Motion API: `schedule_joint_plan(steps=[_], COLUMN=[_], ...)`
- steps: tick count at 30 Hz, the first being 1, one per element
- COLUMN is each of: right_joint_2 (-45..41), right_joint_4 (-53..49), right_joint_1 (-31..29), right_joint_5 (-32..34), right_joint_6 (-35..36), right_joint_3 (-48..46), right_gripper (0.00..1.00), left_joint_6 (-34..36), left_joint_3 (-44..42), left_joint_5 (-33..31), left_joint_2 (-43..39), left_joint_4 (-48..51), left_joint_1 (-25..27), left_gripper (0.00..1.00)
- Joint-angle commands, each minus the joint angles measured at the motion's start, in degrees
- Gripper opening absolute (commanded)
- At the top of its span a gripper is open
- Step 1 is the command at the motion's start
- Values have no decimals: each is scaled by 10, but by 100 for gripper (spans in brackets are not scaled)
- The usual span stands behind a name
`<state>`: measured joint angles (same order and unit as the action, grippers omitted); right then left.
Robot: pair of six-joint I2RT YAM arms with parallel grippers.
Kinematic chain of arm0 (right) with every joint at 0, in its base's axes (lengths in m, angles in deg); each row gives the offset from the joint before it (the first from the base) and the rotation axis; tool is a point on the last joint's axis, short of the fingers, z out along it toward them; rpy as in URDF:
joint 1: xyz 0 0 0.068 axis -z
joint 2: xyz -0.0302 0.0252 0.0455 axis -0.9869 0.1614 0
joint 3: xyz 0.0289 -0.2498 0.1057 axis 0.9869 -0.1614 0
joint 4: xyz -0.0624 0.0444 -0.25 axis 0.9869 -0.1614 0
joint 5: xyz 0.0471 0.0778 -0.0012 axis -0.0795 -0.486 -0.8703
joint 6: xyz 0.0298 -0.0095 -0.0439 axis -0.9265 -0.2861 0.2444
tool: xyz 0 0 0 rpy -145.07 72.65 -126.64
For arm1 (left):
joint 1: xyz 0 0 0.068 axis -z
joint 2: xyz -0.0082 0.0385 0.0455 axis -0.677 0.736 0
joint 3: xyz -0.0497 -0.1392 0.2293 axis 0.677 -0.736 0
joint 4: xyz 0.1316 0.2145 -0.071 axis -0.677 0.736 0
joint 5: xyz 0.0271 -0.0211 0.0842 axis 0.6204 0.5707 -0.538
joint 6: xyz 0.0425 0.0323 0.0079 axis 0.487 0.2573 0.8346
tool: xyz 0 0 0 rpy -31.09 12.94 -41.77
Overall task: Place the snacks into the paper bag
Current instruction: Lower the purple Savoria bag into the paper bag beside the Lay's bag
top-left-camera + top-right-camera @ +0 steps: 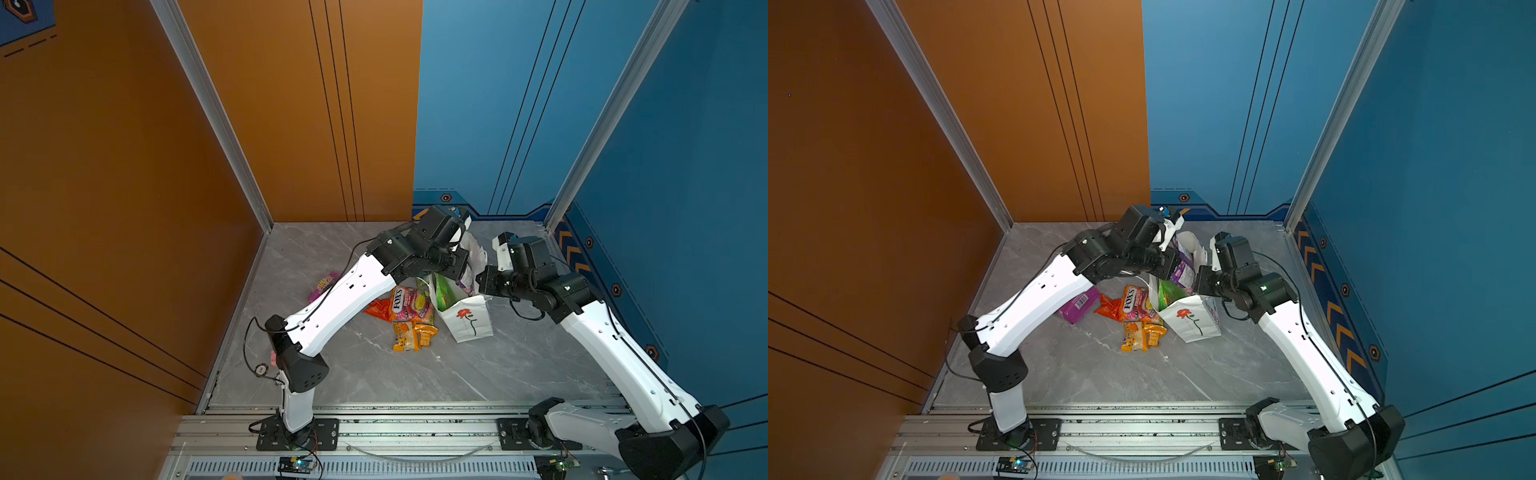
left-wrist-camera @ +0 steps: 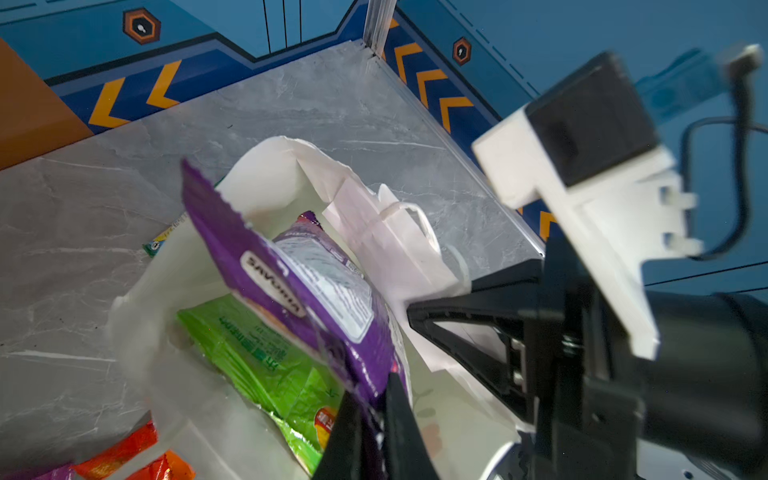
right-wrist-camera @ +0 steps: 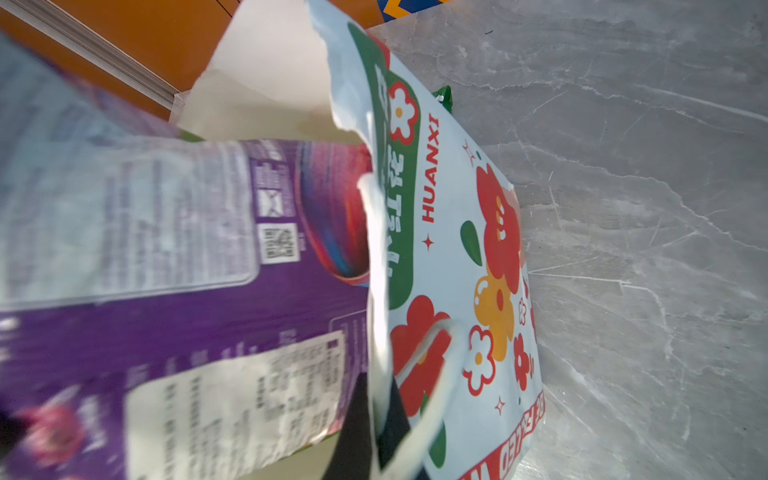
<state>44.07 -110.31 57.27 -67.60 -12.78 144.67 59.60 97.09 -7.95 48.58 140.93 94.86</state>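
Note:
The white paper bag [image 1: 471, 322] [image 1: 1194, 324] stands open on the grey table, its red flower face toward the front. My left gripper [image 2: 372, 390] [image 1: 455, 270] is shut on a purple packet [image 2: 291, 274] [image 1: 1183, 270] that hangs in the bag's mouth, above a large green packet [image 2: 266, 353] [image 1: 446, 293] lying inside. My right gripper [image 3: 376, 415] [image 1: 482, 278] is shut on the bag's rim [image 3: 374, 249] on its flowered side. Left of the bag lie the FOX'S packet [image 1: 405, 303], a red-orange packet [image 1: 376, 309], orange-yellow packets [image 1: 411, 334] and a second purple packet [image 1: 1079, 305].
A small pink toy [image 1: 273, 357] and a round chip [image 1: 261, 369] lie by the left arm's elbow near the orange wall. The blue wall stands close behind and to the right of the bag. A small green packet [image 2: 160, 243] peeks from beside the bag.

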Motion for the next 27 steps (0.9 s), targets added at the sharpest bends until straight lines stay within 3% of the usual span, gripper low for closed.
schedule_joint_plan(steps=[1,15,27], right_joint_2=[-18,-25,-26], right_joint_4=[34,38,41], right_joint_1=[-5,-5,-5], right_joint_5=[2,2,2], right_joint_6=[-22,-29,-29], right_joint_3=[-17,-37,-40], right_gripper=[4,4,4], left_joint_6=[17,15,5], left_joint_3=[55,122,129], left_joint_5=[-15,-2,27], left_joint_2=[29,121,151], left_joint_4=[32,48,48], left_joint_1=[4,-16,-28], left_gripper=[0,0,0])
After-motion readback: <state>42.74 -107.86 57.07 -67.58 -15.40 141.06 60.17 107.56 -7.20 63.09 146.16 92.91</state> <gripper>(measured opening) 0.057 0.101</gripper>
